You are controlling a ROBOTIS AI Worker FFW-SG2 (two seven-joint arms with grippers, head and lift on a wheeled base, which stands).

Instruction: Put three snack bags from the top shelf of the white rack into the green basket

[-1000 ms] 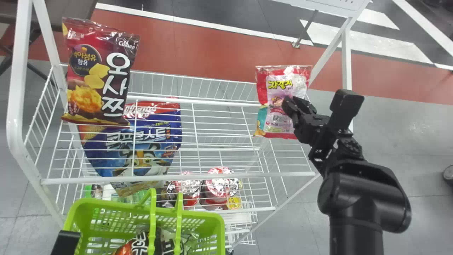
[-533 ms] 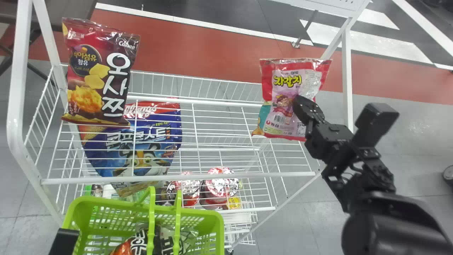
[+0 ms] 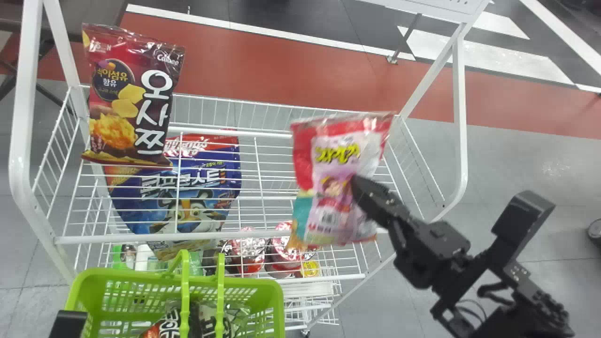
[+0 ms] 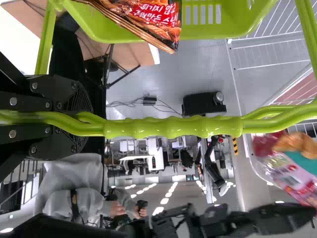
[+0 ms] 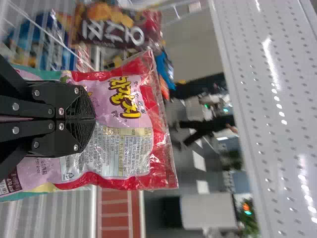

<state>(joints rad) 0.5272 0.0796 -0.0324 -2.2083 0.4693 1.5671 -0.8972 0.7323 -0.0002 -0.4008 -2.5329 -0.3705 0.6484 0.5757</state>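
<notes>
Over the right part of the top shelf, my right gripper (image 3: 359,188) is shut on a pink-and-red snack bag (image 3: 328,188). In the right wrist view that gripper (image 5: 94,119) pinches the middle of the pink bag (image 5: 129,99). A dark red snack bag (image 3: 129,103) stands at the shelf's left end. At the bottom left of the head view is the green basket (image 3: 270,300) with snack bags inside, one of them black (image 3: 206,319); part of my left gripper (image 3: 68,324) is beside it. In the left wrist view the left gripper (image 4: 91,119) is shut on the basket handle (image 4: 173,127).
White rack posts (image 3: 23,141) flank the shelf, and its front rail (image 3: 328,232) runs between bag and basket. A blue bag (image 3: 188,188) and red-lidded cups (image 3: 246,251) lie on lower levels. A perforated white panel (image 5: 277,99) rises near the right gripper.
The right gripper has carried the pink bag from the shelf's right end leftward and toward the front rail. The green basket has shifted slightly left and down with the left gripper.
</notes>
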